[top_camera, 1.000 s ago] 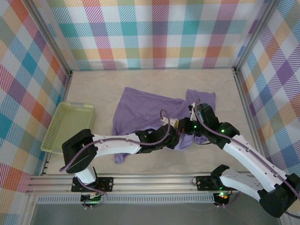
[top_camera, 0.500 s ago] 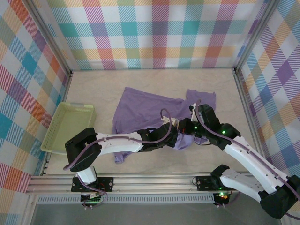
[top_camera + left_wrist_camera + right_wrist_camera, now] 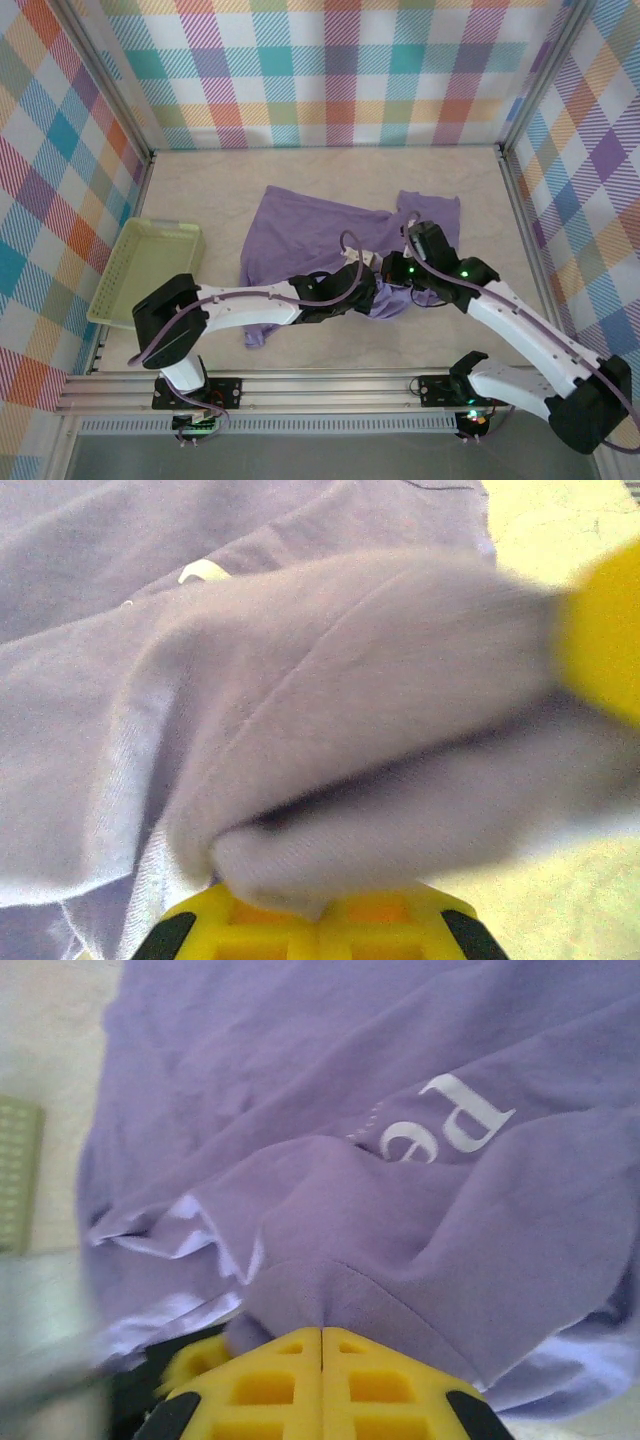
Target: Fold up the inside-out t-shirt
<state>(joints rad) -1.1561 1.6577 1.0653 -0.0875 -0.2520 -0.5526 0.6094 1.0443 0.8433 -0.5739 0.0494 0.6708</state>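
Top external view has the purple t-shirt (image 3: 320, 235) lying crumpled mid-frame on the table (image 3: 200, 190), with the left arm's jaws and right arm's jaws both pinching its bunched lower-right edge side by side, I'd guess to pull it flat before folding.

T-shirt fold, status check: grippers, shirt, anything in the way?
Left gripper, right gripper both shut on t-shirt, close together. Shirt rumpled, not yet folded. Green tray at left, apart.
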